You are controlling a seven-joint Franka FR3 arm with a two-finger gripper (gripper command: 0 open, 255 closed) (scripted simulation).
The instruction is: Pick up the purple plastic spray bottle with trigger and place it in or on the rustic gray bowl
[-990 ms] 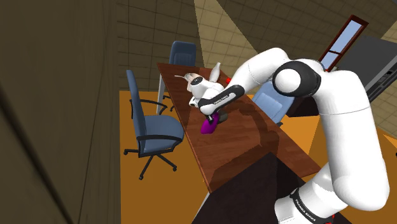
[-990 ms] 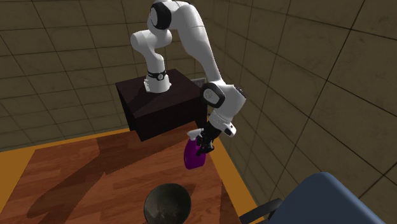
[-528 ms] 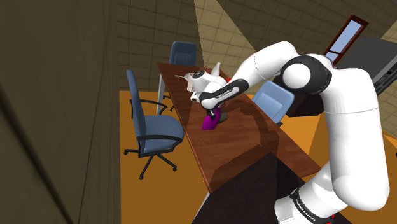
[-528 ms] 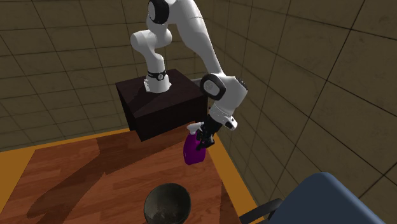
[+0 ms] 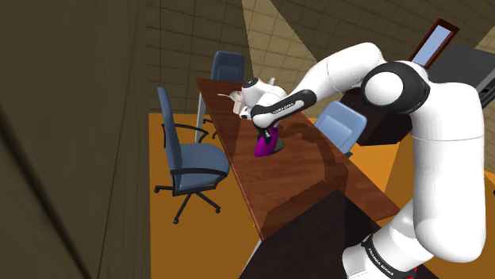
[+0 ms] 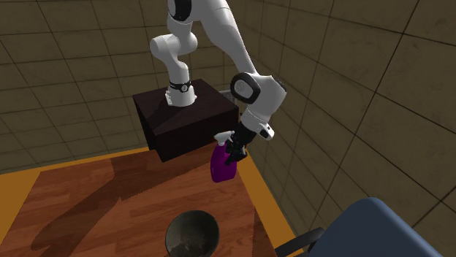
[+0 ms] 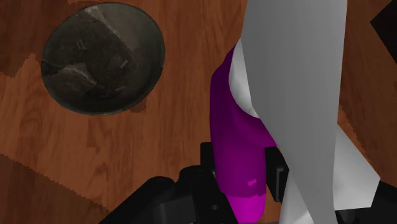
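While the black gripper (image 6: 232, 151) clamps its two fingers on the body of the purple spray bottle (image 6: 221, 168), just under its pale trigger head (image 6: 220, 138), the bottle hangs tilted over the wooden table (image 6: 88, 197), close to that table's right edge in the second exterior view. The dark grey bowl (image 6: 192, 234) sits on the same table, apart from the bottle. A blue office chair (image 5: 186, 154) stands beside the table.

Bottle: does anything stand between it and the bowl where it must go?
Nothing visible does. The gripper clasps the purple bottle, and only bare wooden table lies between it and the grey bowl.
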